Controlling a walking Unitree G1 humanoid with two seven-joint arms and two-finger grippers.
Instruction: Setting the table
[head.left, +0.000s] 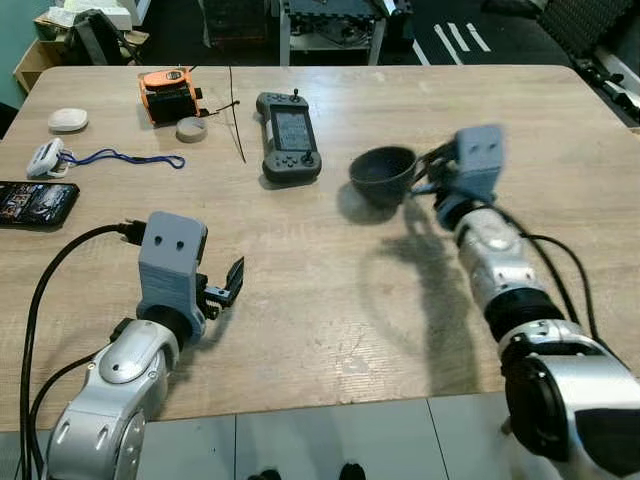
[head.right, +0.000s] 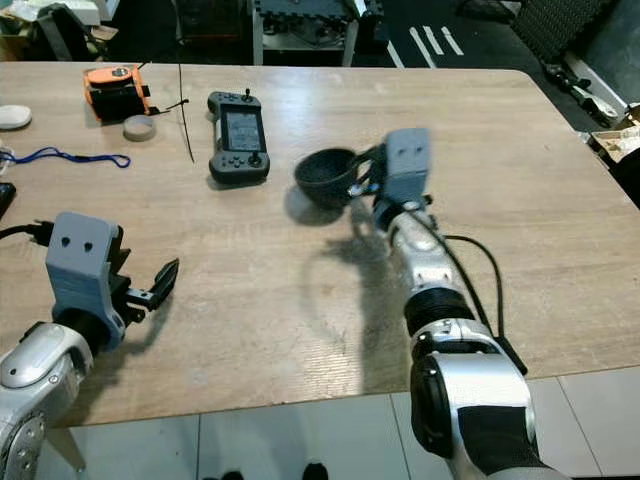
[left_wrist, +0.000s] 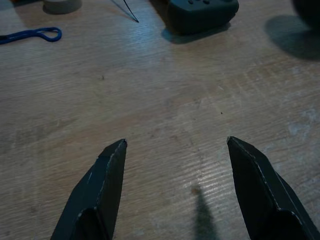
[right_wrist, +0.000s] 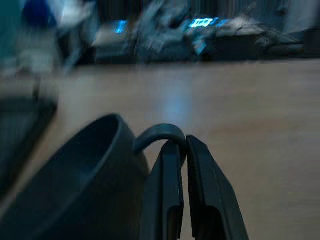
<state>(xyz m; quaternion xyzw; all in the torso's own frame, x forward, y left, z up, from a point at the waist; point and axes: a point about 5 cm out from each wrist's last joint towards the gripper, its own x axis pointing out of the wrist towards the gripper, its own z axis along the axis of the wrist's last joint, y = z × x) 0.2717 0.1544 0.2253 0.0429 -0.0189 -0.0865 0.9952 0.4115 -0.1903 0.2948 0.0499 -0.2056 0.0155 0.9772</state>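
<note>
The right gripper (right_wrist: 182, 150) pinched the handle of a dark cup (head.left: 383, 175), held just above the bench (head.left: 330, 300) near a controller (head.left: 288, 135). Lowering it level and slowly seemed wise; the left gripper (left_wrist: 175, 145) hovered released

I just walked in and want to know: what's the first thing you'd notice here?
The dark cup held up above the middle of the wooden table, with the right gripper pinching its handle and its shadow on the wood below. Next, the left gripper low over the near edge, fingers spread wide with nothing between them. To the left of the cup lies a grey game controller.
</note>
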